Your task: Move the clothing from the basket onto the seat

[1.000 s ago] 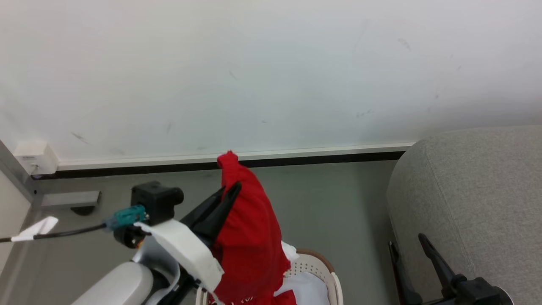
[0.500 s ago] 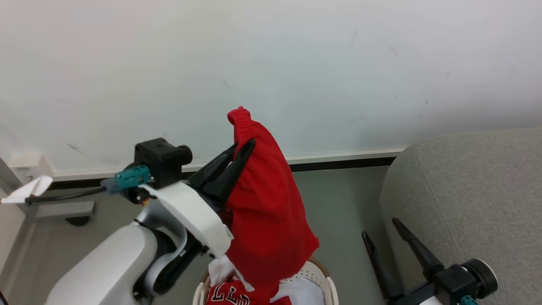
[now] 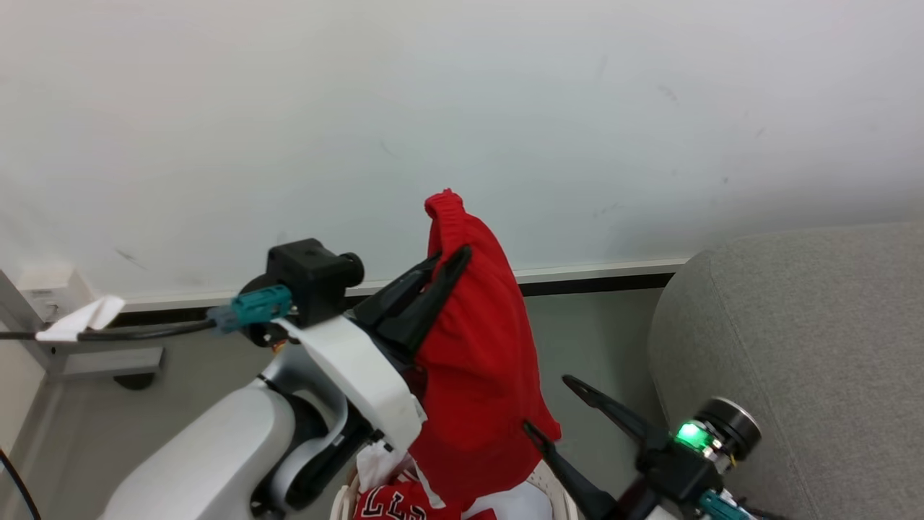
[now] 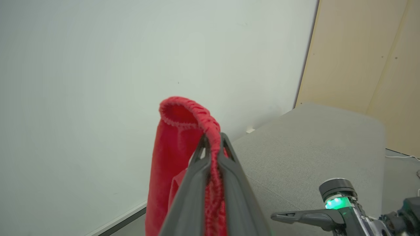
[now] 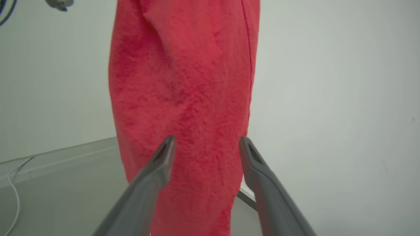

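Left arm is angling up, left gripper pinching the ribbed hem of the plain red garment, jaws pressed together on it. Fuzzy cloth is hanging above the basket (perforated cream plastic, lettered jersey inside). Right gripper is pointing at the cloth's lower part, jaws spread wide, contact unclear. Grey woven seat is sitting right.

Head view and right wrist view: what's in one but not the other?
Head view: the left gripper pinching the red garment's top, the basket with a lettered jersey below, and the grey seat. Right wrist view: a white cable lying on the floor, and the garment's fuzzy weave up close. Both: the hanging red garment, the open right gripper near it, the white wall and grey floor.
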Robot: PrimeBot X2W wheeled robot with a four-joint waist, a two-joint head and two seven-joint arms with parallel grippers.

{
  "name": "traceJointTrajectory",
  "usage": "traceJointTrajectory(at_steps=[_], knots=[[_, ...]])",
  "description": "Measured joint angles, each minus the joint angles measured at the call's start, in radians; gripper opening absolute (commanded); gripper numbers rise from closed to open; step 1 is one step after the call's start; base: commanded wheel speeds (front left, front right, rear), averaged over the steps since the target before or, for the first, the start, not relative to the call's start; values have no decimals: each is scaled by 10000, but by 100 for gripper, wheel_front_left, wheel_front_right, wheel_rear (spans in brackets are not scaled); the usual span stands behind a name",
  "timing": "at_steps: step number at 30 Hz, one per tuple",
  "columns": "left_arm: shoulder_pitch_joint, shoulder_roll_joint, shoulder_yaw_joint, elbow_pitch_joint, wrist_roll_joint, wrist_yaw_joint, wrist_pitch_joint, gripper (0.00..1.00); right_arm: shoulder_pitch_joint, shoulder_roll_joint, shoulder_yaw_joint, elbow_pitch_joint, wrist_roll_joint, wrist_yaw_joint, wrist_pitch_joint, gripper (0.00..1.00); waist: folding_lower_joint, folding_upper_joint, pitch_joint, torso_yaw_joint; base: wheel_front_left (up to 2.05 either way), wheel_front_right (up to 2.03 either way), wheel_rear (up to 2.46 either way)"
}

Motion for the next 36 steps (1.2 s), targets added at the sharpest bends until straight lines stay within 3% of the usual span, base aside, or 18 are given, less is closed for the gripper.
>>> traceJointTrajectory(at_steps=[9,13,15,16,21,33,34,35,36], knots=[[-289,-426,-359,113,35,-92,174,0,-1323,1603,190,1542,-748,0,-2,100,0,0,-22,189,0,0,0],[-434,-759,-537,267,35,-174,215,0,-1815,1942,73,2397,-1289,0,-4,100,1,0,-69,312,0,0,0],[-448,-884,-621,359,33,-203,217,0,-1923,1981,-21,2663,-1319,0,0,24,0,0,-107,391,0,0,0],[-457,-924,-660,403,27,-222,217,0,-1943,1996,-88,2652,-1250,0,0,0,1,0,-121,430,0,0,0],[-516,-986,-709,642,17,-245,245,0,-2045,2033,-98,2276,-564,0,0,0,0,0,-169,577,0,0,0],[-437,-729,-569,840,17,-67,86,0,-1723,2029,-777,1985,-497,0,0,0,0,0,-126,506,0,0,0],[-427,-729,-550,846,17,-33,65,4,-1688,2029,-800,1958,-499,0,-2,0,0,0,-119,491,0,0,0],[-422,-729,-541,853,19,-25,36,34,-1663,2029,-826,1939,-502,0,0,0,1,0,-116,476,0,0,0],[-413,-729,-533,861,19,10,-8,100,-1654,2029,-851,1908,-512,0,0,0,0,0,-113,462,0,0,0]])
